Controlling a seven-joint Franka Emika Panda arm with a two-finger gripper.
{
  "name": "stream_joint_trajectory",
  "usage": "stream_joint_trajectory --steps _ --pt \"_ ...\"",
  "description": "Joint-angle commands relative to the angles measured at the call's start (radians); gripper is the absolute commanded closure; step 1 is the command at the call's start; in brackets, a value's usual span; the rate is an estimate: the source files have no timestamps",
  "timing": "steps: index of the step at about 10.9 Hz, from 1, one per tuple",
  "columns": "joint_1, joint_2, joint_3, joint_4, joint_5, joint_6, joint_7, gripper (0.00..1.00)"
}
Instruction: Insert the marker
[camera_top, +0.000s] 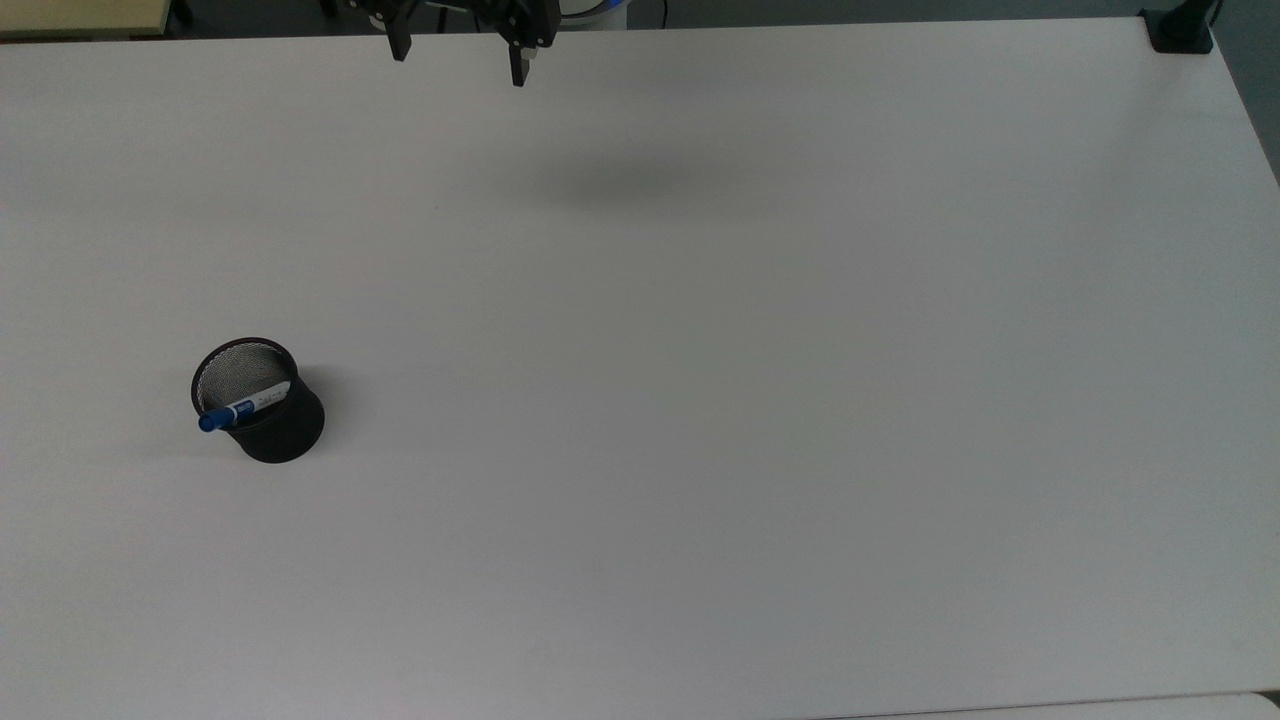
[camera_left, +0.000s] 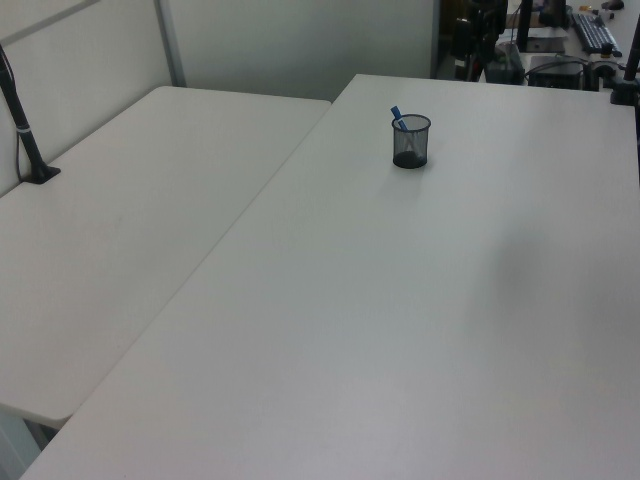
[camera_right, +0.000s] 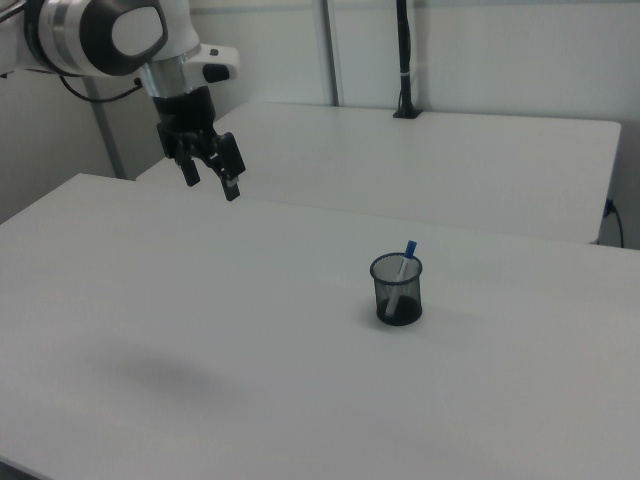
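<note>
Marker (camera_top: 243, 408) standing tilted inside black mesh cup (camera_top: 262, 402) on white counter (camera_top: 760, 400), blue cap above the rim. Jaws (camera_right: 210, 182) spread wide, holding nothing, raised well apart from cup

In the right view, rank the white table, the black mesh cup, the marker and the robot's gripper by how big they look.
1. White table
2. Black two-finger gripper
3. Black mesh cup
4. White marker with blue cap, partly hidden inside the cup
</note>
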Motion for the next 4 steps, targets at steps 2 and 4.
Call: stream_joint_trajectory --steps 2,4 --pt "0.008 -0.001 -0.02 -0.003 0.014 0.046 -0.166 0.0" --pt "0.008 -0.004 -0.017 -0.003 0.011 0.049 -0.166 0.0"
